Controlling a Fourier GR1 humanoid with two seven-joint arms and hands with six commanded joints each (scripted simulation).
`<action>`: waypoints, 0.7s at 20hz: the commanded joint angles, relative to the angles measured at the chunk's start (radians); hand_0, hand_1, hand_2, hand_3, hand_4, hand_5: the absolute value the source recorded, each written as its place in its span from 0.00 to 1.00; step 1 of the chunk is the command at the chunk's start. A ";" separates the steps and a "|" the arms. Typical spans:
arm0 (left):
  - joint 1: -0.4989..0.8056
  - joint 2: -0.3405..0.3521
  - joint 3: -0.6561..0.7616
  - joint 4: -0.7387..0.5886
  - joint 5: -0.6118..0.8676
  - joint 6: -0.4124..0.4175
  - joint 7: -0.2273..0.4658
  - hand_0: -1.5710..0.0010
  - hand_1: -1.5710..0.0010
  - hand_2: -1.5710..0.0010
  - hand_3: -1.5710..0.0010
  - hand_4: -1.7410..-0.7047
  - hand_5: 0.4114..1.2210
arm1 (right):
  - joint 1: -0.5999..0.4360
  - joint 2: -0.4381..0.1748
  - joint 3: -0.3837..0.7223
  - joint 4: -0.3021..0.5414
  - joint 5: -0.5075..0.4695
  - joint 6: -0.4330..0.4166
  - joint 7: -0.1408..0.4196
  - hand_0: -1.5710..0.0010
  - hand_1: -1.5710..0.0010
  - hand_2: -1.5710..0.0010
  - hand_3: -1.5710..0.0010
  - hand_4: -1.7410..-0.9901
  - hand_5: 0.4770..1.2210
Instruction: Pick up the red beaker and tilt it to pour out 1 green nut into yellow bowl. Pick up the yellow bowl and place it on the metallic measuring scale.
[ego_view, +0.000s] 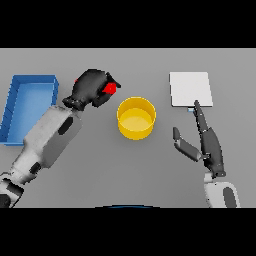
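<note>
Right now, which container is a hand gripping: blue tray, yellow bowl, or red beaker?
The red beaker, wrapped by the left hand. The yellow bowl and blue tray sit untouched.

Red beaker (110, 88), yellow bowl (136, 117), pale metallic scale (190, 89), blue tray (31, 85), grey table (140, 170), dark hands

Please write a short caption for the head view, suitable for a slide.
Left hand grips the red beaker beside the yellow bowl; right hand open near the scale.
</note>
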 joint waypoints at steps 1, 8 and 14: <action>-0.035 0.009 -0.027 0.025 -0.032 -0.009 -0.009 0.00 0.00 0.00 0.00 0.00 0.93 | 0.001 -0.002 -0.006 -0.004 -0.012 0.005 -0.002 1.00 1.00 1.00 1.00 0.63 0.33; -0.219 0.040 -0.249 0.141 -0.211 -0.157 -0.060 0.00 0.00 0.00 0.00 0.10 0.99 | -0.005 0.008 -0.002 0.005 -0.004 -0.004 -0.010 1.00 1.00 1.00 1.00 0.65 0.28; -0.344 0.003 -0.394 0.228 -0.276 -0.257 -0.102 0.00 0.00 0.00 0.00 0.03 1.00 | -0.006 0.025 -0.007 0.024 -0.004 -0.021 -0.011 1.00 1.00 1.00 1.00 0.72 0.23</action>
